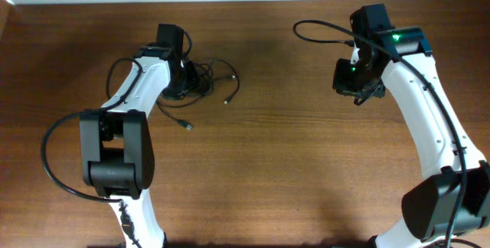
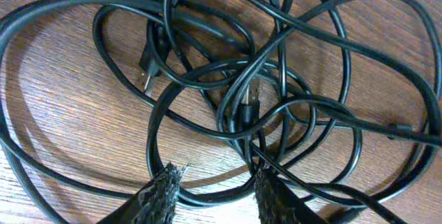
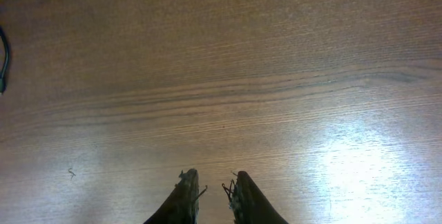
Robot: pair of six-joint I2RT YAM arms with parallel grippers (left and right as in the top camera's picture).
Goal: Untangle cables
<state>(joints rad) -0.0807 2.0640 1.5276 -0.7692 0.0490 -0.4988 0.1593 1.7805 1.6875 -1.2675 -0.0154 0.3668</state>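
The cables lie in a black knot on the wooden table at the back left, with loose plug ends trailing toward the front. In the left wrist view the cables fill the frame in crossing loops. A pronged plug and a metal-tipped plug sit inside the knot. My left gripper is open at the knot's near edge, and one strand runs across the gap between its fingers. My right gripper hangs over bare wood at the right, slightly open with nothing in it.
The left arm covers part of the tangle from above. A thick arm cable loops out from the right arm near the table's back edge. A dark cord bit shows at the left edge of the right wrist view.
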